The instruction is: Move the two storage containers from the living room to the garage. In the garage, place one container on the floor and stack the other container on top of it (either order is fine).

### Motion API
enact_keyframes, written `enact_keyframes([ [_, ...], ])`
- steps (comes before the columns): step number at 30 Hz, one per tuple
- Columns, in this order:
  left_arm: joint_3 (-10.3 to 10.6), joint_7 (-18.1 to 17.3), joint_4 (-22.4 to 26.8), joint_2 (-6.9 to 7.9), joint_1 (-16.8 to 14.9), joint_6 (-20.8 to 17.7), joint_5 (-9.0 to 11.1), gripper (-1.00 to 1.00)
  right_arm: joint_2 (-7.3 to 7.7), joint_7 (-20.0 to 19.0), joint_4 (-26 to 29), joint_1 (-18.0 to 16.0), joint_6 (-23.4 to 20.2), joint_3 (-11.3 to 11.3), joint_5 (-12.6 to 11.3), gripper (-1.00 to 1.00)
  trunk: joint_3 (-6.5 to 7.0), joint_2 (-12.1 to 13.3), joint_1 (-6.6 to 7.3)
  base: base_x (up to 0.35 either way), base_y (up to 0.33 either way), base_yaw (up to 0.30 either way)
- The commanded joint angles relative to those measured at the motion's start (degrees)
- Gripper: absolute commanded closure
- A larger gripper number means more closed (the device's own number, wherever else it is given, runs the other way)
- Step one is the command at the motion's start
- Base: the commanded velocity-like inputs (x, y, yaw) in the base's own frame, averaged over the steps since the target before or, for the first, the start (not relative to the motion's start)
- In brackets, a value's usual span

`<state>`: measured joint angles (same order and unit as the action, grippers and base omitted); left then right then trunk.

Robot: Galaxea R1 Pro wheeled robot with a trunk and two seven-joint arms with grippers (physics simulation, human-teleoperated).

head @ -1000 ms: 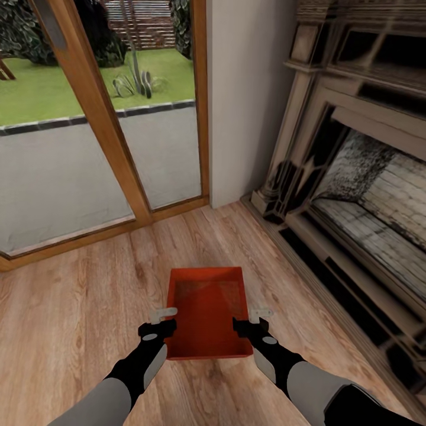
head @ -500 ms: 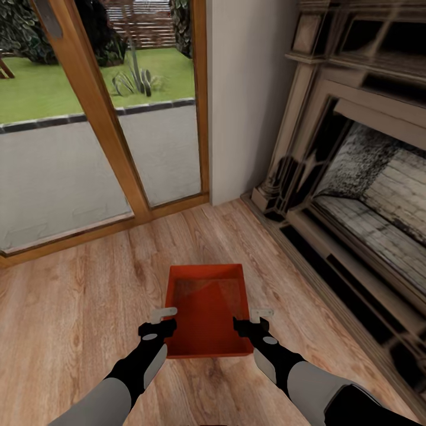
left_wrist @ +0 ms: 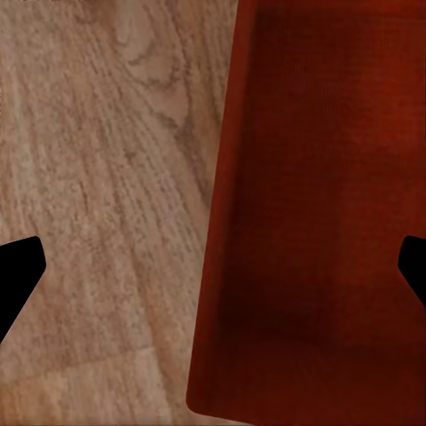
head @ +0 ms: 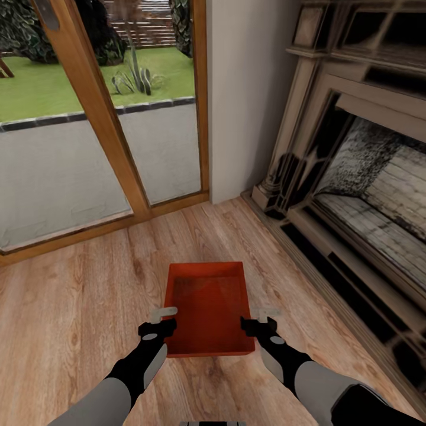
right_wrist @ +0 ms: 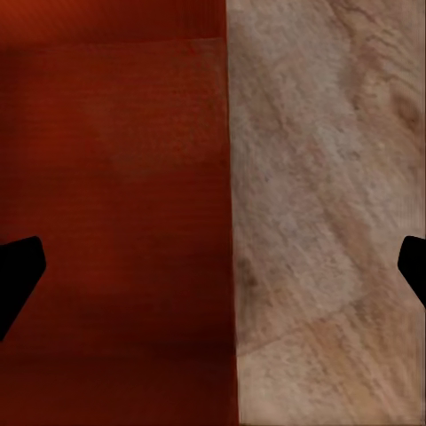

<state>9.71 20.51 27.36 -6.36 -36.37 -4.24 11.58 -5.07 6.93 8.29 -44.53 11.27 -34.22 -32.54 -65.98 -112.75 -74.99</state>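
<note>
A glass door in a wooden frame stood at the far left, with lawn and paving visible through the panes. Below it the light wood-plank floor ran across the room.

The left end effector sat at the left rim of an orange-red storage container, which rested on the planks straight in front of the robot, between the two arms. In the left wrist view its dark fingertips were spread wide, one over the floor and one over the inside of the container, so the left wall lay between them with space on each side.

The right end effector sat just at the container's right rim. Its fingertips were likewise spread apart in the right wrist view, straddling the right wall, with the container on one side and planks on the other.

A pale wall rose behind the container, and a stone-framed fireplace with a brick-lined hearth took up the right side.
</note>
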Motion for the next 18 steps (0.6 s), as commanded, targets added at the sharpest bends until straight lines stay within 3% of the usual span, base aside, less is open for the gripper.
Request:
enact_keyframes([
  [1,0.5,0.5,0.1,0.07,0.0,-0.3,0.5,-1.00,0.08,0.3,0.0,0.0,0.1,-0.5,-0.4,-1.00,-0.03,0.0,0.01,0.000,0.000,0.000],
  [18,0.5,0.5,0.2,0.03,0.0,-0.3,0.5,-1.00,-0.20,0.2,0.0,0.0,0.0,-1.3,-0.3,-1.00,-0.03,0.0,0.01,0.000,0.000,0.000],
])
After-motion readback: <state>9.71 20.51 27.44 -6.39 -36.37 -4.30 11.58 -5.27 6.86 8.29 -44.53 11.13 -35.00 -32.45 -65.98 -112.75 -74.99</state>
